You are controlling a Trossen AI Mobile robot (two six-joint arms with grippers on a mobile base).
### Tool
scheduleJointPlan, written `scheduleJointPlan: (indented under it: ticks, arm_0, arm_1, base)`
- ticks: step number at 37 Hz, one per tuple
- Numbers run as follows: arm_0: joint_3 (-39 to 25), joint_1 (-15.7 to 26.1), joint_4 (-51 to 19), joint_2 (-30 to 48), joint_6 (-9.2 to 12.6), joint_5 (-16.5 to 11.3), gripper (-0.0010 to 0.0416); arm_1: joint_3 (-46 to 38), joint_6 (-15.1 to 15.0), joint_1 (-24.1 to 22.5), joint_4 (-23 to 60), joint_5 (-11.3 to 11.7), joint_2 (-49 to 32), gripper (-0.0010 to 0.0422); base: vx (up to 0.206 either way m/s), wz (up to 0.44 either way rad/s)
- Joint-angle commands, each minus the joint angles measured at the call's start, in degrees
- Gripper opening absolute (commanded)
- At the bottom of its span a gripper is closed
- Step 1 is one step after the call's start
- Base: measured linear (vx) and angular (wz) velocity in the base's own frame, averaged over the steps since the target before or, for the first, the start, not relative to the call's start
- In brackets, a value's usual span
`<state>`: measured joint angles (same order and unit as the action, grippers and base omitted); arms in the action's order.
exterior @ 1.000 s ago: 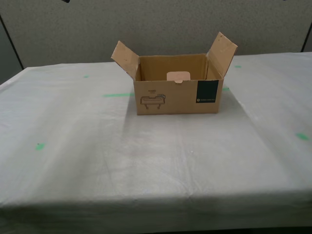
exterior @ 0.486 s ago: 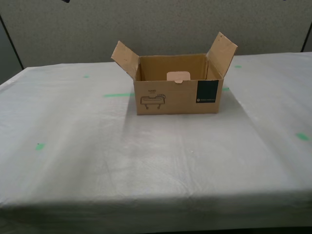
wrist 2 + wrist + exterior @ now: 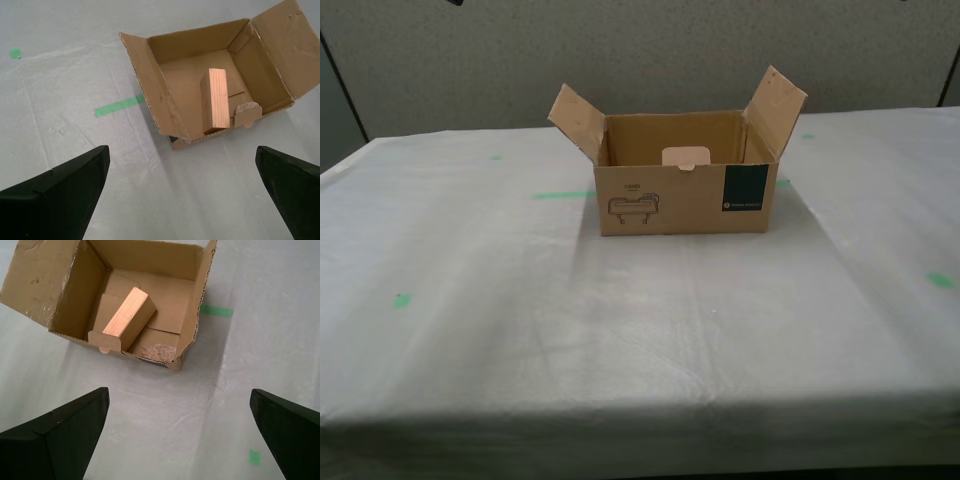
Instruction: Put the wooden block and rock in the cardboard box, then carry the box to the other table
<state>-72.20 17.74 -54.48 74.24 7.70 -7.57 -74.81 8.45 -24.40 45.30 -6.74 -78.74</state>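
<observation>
The cardboard box [image 3: 665, 205] stands open on the white-clothed table [image 3: 470, 330], with both side flaps up and its green label facing the exterior camera. Inside it the wooden block [image 3: 218, 97] [image 3: 125, 317] leans tilted against a wall. The rock [image 3: 159, 352] [image 3: 244, 106] lies on the box floor beside the block, near the front wall. My first gripper [image 3: 179, 390] and my second gripper [image 3: 182, 148] both hover open over the cloth beside the box, holding nothing. Neither arm appears in the exterior view, where the box walls hide the block and rock.
Green tape marks dot the cloth: a strip [image 3: 560, 194] just beside the box and small squares [image 3: 401, 299] [image 3: 940, 280] toward the sides. A grey partition wall [image 3: 640, 50] runs behind the table. The table's front edge [image 3: 640, 420] lies near the camera.
</observation>
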Motion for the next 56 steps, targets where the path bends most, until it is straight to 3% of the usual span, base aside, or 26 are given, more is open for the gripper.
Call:
scheduleJointPlan:
  ticks: [1,56]
  arm_0:
    - [-0.07,-0.04,0.04,0.0,0.0,0.15,0.0394]
    - [-0.07,-0.04,0.04,0.0,0.0,0.13,0.0393]
  arm_1:
    - [-0.07,-0.04,0.0,-0.04,-0.15,0.02,0.04]
    - [-0.07,-0.04,0.0,-0.04,-0.13,0.02,0.04]
  base:
    - [0.0,0.0]
    - [0.0,0.0]
